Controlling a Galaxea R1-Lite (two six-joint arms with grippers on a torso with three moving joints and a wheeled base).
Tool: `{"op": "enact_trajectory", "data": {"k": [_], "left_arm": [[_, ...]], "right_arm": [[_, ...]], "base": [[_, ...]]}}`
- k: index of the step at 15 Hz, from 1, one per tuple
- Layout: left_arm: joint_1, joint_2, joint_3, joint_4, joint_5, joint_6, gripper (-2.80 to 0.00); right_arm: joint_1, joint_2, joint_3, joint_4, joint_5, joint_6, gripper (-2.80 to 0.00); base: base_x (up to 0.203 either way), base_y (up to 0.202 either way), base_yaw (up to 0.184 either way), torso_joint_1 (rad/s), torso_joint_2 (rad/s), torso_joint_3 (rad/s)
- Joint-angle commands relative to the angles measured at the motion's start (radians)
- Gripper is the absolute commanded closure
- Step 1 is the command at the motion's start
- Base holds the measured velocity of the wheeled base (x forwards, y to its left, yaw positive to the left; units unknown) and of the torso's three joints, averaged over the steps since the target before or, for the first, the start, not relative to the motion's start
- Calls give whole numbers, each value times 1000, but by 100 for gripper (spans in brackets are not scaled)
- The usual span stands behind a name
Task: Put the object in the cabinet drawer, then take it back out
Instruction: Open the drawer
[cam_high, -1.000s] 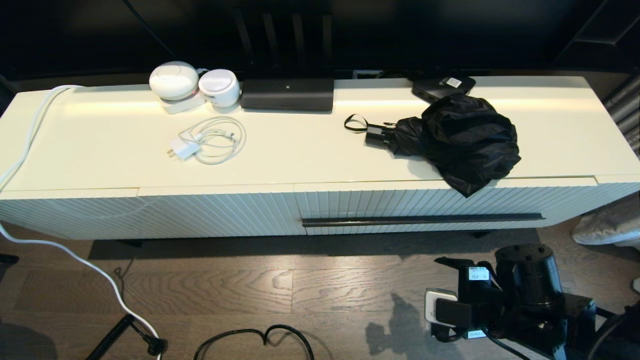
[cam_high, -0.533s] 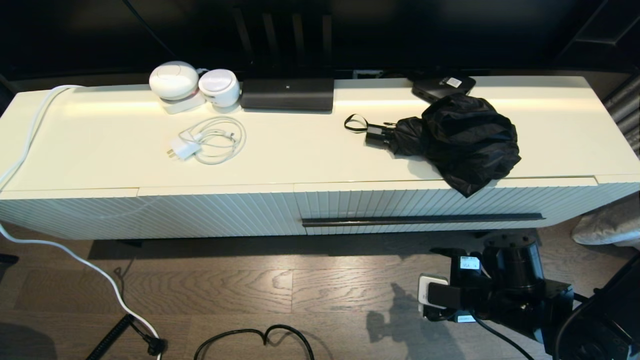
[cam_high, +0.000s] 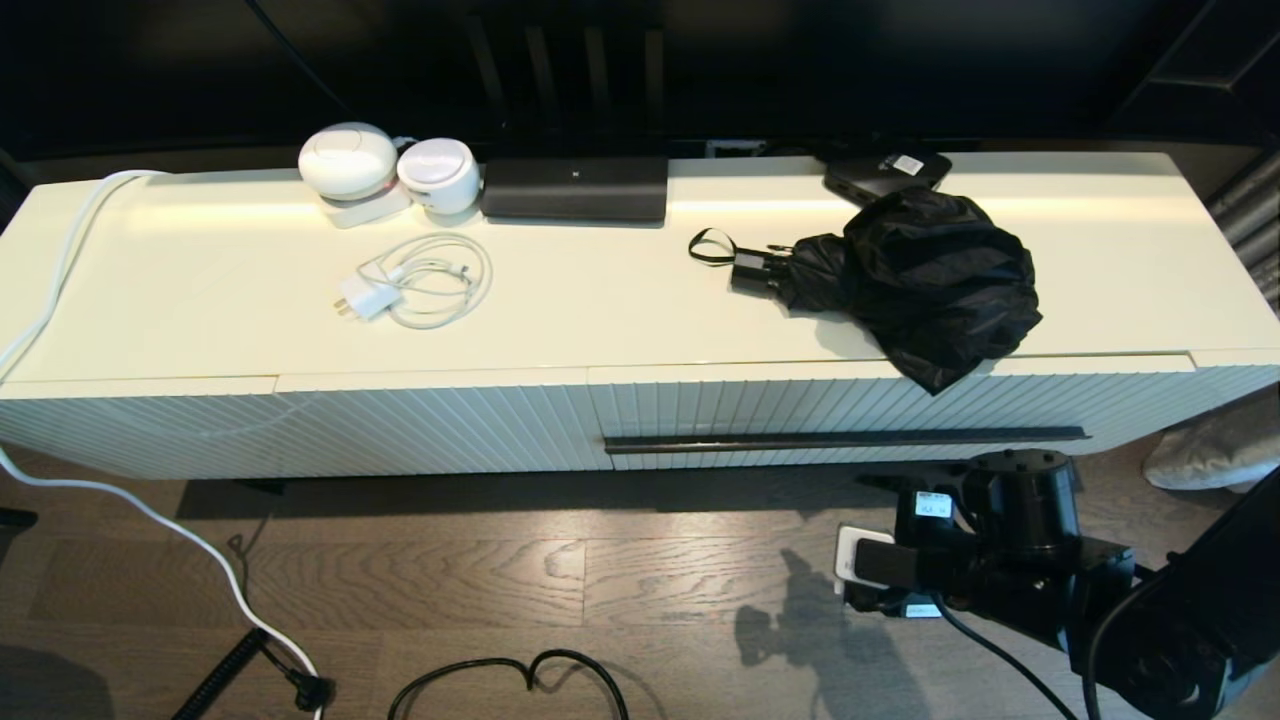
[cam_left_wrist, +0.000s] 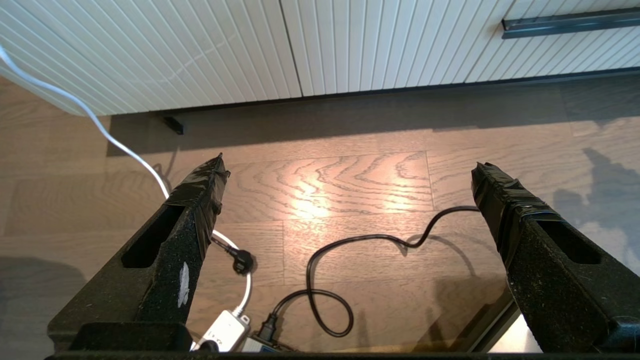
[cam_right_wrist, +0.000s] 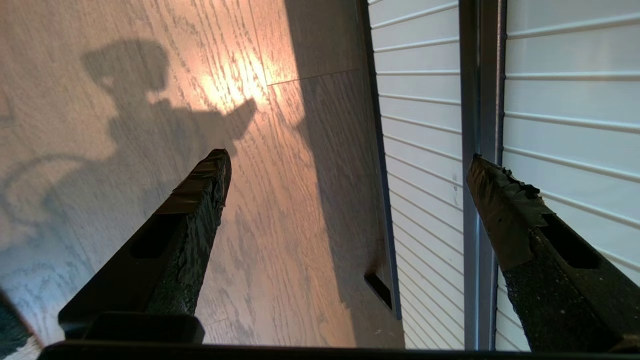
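Movement over the last second brings the right pincer (cam_right_wrist: 345, 165), spread wide and empty, up toward the bar handle (cam_high: 845, 440) of the closed cabinet drawer (cam_high: 900, 410). Opening it seems next; the folding umbrella (cam_high: 900, 280) lies on the cabinet top (cam_high: 600, 310), at twelve o'clock from the pincer.

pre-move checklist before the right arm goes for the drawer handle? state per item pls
1. Drawer shut, front flush with the cabinet: ok.
2. Bar handle unobstructed along its length: ok.
3. Right gripper open, nothing between its fingers: ok.
4. Right gripper lined up with the handle: not ok. In the right wrist view one fingertip overlaps the bar and the other sits over the floor; no contact visible.
5. Umbrella clear of the drawer: not ok. Its fabric hangs over the cabinet's front edge, above the drawer front.
6. Left gripper out of the way: ok, open over the floor, away from the handle.
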Motion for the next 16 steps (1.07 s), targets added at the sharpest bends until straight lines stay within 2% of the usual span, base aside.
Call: {"op": "enact_trajectory", "data": {"k": [1,6,14,16], "left_arm": [[0,1,0,1,0,1,-280],[0,1,0,-1,0,1,-280],[0,1,0,-1,0,1,-280],[0,1,0,-1,0,1,-280]], "right_arm": [[-5,22,-17,-7,5,-7,-280],[-14,59,-52,-7,13,-5,-280],[-34,95,-120,-9,72,-10,-280],[-50,95,-123,-9,83,-46,-280]], "base": [[0,0,0,0,0,0],[0,0,0,0,0,0],[0,0,0,0,0,0],[0,0,0,0,0,0]]}}
